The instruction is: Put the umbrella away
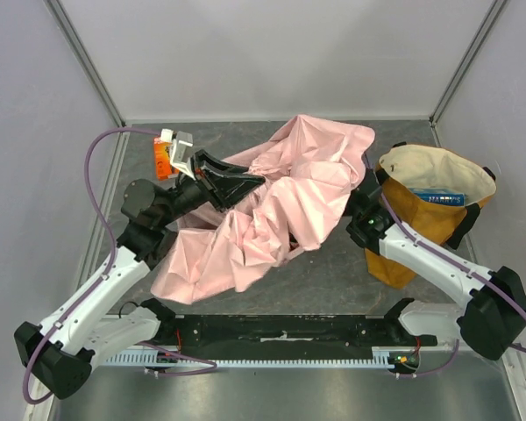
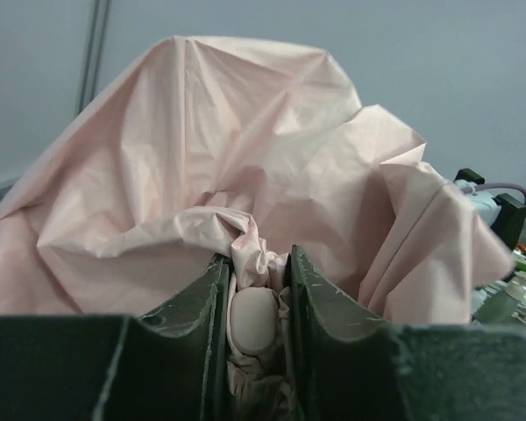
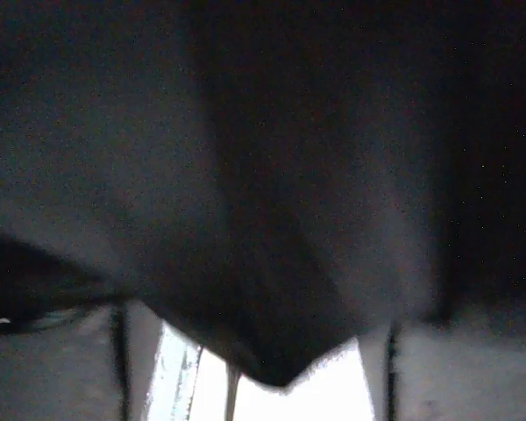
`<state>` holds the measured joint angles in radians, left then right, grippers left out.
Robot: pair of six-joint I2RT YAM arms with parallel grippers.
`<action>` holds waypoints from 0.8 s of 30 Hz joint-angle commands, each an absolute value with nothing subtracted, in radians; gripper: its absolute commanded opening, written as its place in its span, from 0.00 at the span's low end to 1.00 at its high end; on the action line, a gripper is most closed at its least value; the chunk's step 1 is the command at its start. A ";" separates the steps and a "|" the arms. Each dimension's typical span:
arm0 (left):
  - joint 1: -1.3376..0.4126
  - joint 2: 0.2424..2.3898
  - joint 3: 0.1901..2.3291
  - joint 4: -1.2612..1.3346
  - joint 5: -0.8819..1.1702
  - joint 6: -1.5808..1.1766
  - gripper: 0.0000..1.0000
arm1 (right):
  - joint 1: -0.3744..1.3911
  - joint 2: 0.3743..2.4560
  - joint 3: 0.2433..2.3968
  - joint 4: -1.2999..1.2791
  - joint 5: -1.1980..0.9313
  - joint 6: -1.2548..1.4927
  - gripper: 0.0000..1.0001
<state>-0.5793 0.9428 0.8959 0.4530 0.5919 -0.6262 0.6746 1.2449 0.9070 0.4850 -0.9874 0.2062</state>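
The floppy pale pink fabric umbrella [image 1: 280,193] is held up off the table, not in the mustard-yellow cloth bag [image 1: 394,259] yet; left gripper [image 2: 256,267] pinches its cloth (right gripper [image 1: 359,209] is hidden, can't tell)

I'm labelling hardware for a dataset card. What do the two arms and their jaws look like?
The left arm and right arm match: white links between chunky black joints. A purple cable loops along each. The left wrist carries a white block with an orange part beside it. The jaws are dark, flat-faced wedges with scuffed edges.
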 commanded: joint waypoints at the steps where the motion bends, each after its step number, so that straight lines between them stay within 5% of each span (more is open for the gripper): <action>1: -0.581 0.861 0.920 0.399 0.445 -0.548 0.02 | 0.683 1.161 0.812 0.361 -0.653 0.239 0.95; 5: -0.581 0.796 0.937 0.254 0.217 -0.450 0.02 | 0.680 1.092 0.709 0.069 -0.190 0.417 0.98; 11: -0.581 0.765 0.923 0.129 -0.087 -0.362 0.02 | 0.681 0.901 0.647 -0.268 -0.039 0.569 0.98; 15: -0.581 0.796 0.908 0.072 -0.184 -0.367 0.02 | 0.718 0.747 0.835 -0.268 -0.124 0.448 0.90; 18: -0.581 0.802 0.885 0.087 -0.206 -0.379 0.02 | 0.738 0.826 1.036 -0.310 -0.364 0.384 0.67; 22: -0.581 0.805 0.885 0.087 -0.169 -0.416 0.02 | 0.817 0.952 1.190 -0.299 -0.379 0.353 0.74; 24: -0.581 0.804 0.882 0.084 -0.160 -0.442 0.02 | 0.824 1.044 1.261 -0.298 -0.344 0.359 0.67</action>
